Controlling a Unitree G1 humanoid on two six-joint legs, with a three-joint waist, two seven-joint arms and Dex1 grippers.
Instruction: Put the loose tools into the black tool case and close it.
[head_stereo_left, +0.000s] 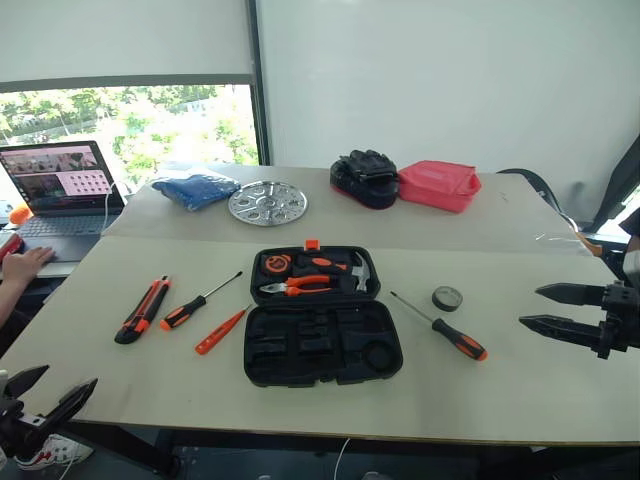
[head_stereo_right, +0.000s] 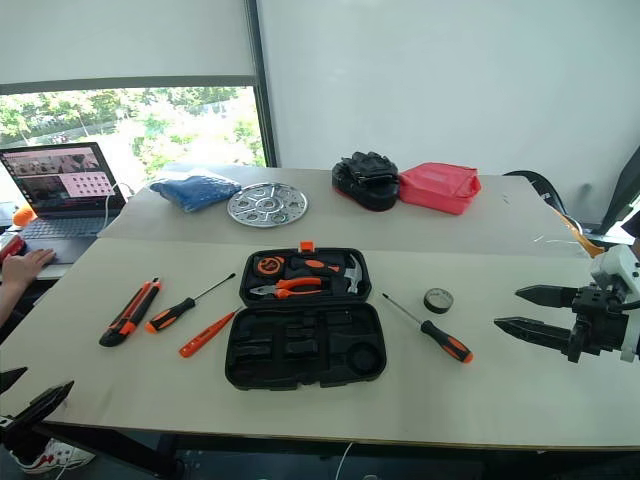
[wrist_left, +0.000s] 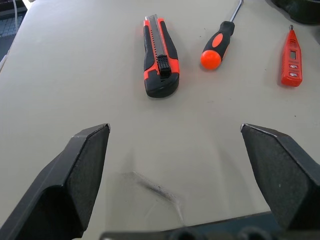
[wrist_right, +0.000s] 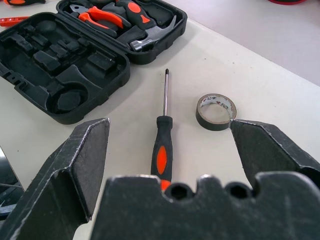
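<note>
The black tool case (head_stereo_left: 325, 348) lies open at the table's centre, its near half showing bare recesses. Left of it lie an orange-and-black utility knife (head_stereo_left: 142, 309), a black-and-orange screwdriver (head_stereo_left: 181, 315) and a slim orange voltage tester (head_stereo_left: 220, 331). To the case's right are another screwdriver (head_stereo_left: 459, 340) and a small black tape roll (head_stereo_left: 447, 298). My left gripper (head_stereo_left: 62, 382) hovers open at the near left edge, short of the knife (wrist_left: 160, 55). On the far right my right gripper (head_stereo_left: 531, 306) is open, pointing at the screwdriver (wrist_right: 163, 145) and tape roll (wrist_right: 216, 111).
Pliers (head_stereo_left: 297, 286), a hammer (head_stereo_left: 361, 272) and a tape measure (head_stereo_left: 277, 264) sit in the case's far half. At the back lie a blue bag (head_stereo_left: 195, 189), metal disc (head_stereo_left: 268, 203), black gloves (head_stereo_left: 365, 178) and red pouch (head_stereo_left: 438, 185). A laptop (head_stereo_left: 60, 190) and a person's hand (head_stereo_left: 22, 265) are far left.
</note>
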